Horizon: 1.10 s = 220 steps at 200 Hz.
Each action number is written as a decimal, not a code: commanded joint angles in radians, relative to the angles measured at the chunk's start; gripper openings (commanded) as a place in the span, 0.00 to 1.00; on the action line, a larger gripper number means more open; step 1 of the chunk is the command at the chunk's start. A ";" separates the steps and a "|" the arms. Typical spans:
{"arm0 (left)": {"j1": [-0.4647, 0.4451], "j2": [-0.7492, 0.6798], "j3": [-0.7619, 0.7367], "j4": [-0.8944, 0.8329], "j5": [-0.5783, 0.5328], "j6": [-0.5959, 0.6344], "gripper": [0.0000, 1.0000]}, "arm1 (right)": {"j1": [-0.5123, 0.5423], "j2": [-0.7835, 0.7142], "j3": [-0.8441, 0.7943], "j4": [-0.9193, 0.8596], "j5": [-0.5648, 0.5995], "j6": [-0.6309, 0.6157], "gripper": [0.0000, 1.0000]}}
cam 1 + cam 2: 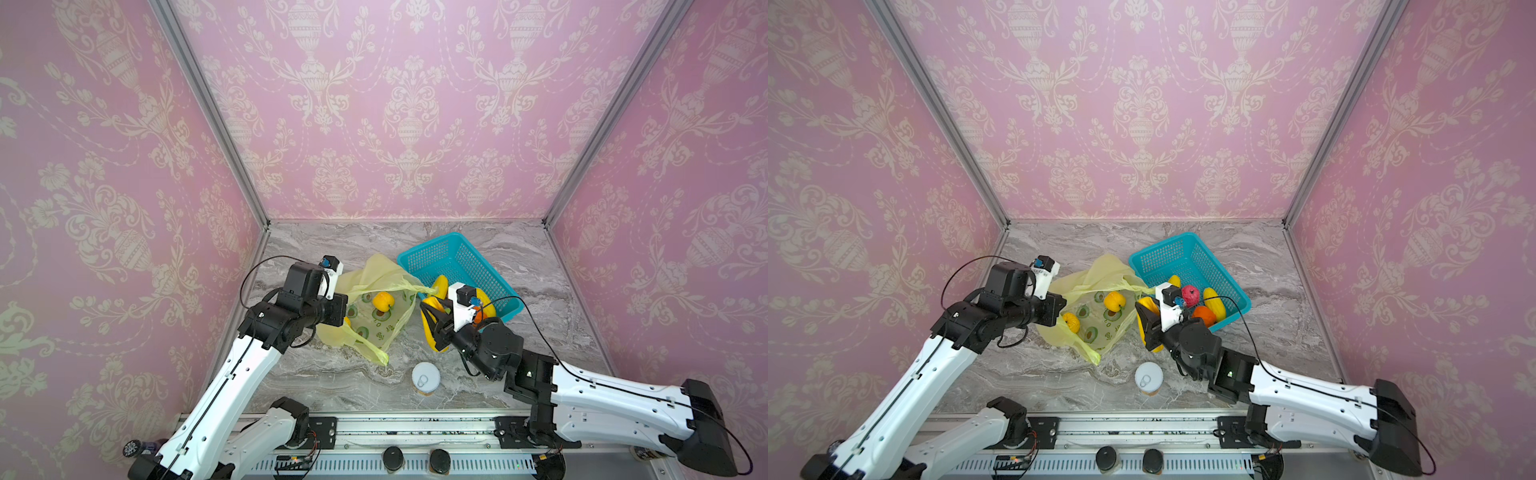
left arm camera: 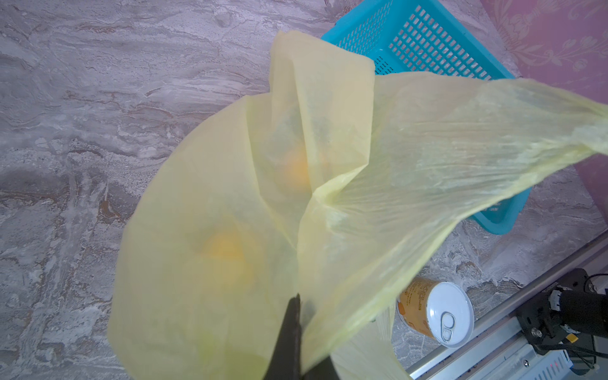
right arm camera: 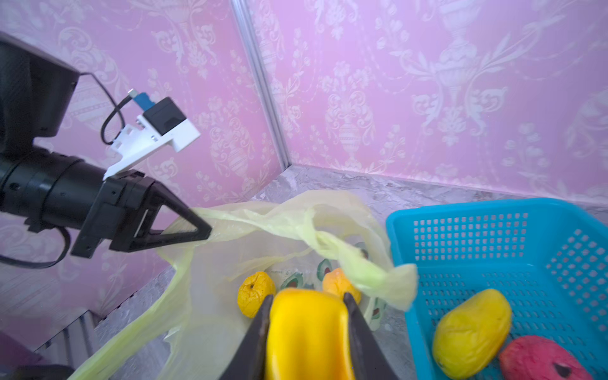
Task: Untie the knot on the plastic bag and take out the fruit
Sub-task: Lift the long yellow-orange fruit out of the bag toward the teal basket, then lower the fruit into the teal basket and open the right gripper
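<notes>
Slippage on the left is our first worry. The left gripper (image 3: 201,231) is pinched fully closed on a thin edge of the plastic bag (image 1: 376,270) and lifts its mouth above the table (image 1: 332,241). Film this slick could slide out of the jaws, and the mouth would then fall over the contents. We see no tied knot. One loose handle strip (image 3: 362,269) trails toward the basket, so we judge the untying done.

Inside the bag lie a round yellow-orange fruit (image 1: 382,301) and a dimpled orange fruit (image 1: 1070,323), the latter close under the left arm. Too hard a pull on the film could roll either one out onto the table.

In front of the bag stands a white-lidded can (image 1: 426,377), clear of both arms. A low sweep of the right arm might tip it.

The right gripper (image 3: 308,297) has its jaws partly closed around a long yellow fruit (image 3: 307,332), between the bag and the basket (image 1: 424,258). The fruit looks smooth and rounded — it could squirt free. The handle strip hangs just ahead of it and could snag, tugging the bag against the left hold.

A yellow mango-like fruit (image 3: 470,332), a pink-red fruit (image 3: 539,358) and an orange (image 1: 1204,316) sit in the basket, which we judge light enough to skid if bumped.
</notes>
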 commanded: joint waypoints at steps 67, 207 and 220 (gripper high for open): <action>0.012 -0.001 -0.008 -0.028 -0.037 -0.011 0.00 | -0.402 0.031 0.005 -0.405 0.112 0.298 0.02; 0.013 -0.002 -0.012 -0.024 -0.038 -0.014 0.00 | -0.614 0.647 0.283 -0.475 -0.119 0.322 0.00; 0.013 0.002 -0.011 -0.026 -0.038 -0.014 0.00 | -0.626 0.682 0.302 -0.487 -0.115 0.353 0.00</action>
